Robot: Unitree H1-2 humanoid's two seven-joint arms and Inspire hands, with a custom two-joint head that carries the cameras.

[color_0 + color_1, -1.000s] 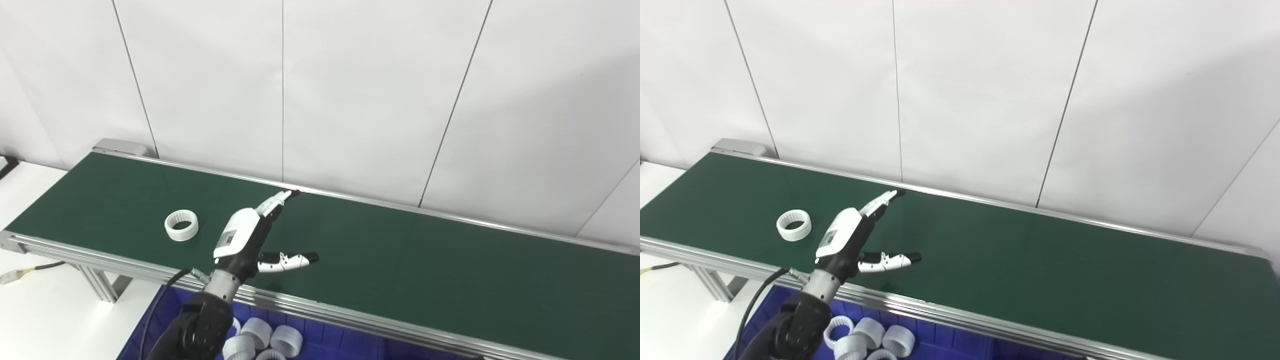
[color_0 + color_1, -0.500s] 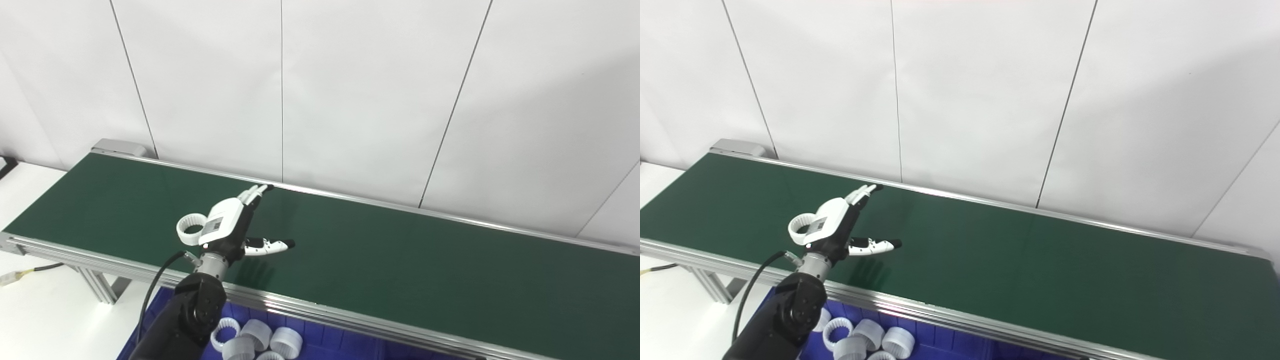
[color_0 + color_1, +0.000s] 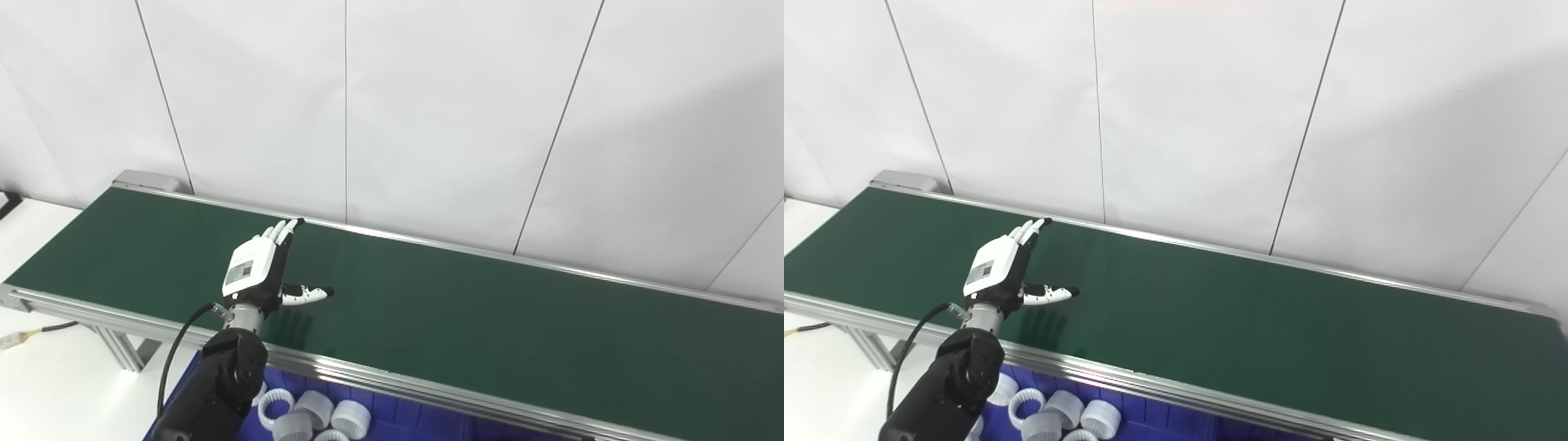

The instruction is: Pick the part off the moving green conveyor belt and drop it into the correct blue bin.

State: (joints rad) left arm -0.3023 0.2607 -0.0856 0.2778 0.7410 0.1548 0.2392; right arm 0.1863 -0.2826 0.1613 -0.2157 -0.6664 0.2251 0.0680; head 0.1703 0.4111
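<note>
My left hand [image 3: 258,273] hangs low over the green conveyor belt [image 3: 490,318], near its left part, open with the fingers stretched toward the far rail and the thumb pointing right. No white ring part shows on the belt; the back of the hand covers the spot where it was last seen, and I cannot tell whether hand and ring touch. In the right eye view the left hand [image 3: 998,273] looks the same. The right hand is out of view.
A blue bin [image 3: 392,418] sits below the belt's near rail [image 3: 429,392] and holds several white toothed rings [image 3: 309,411]. A white table [image 3: 43,386] with a cable lies at the left. White wall panels stand behind the belt.
The left hand has moved left and farther across the belt. The white ring rode rightward on the belt, slipped behind the hand, and is now out of sight.
</note>
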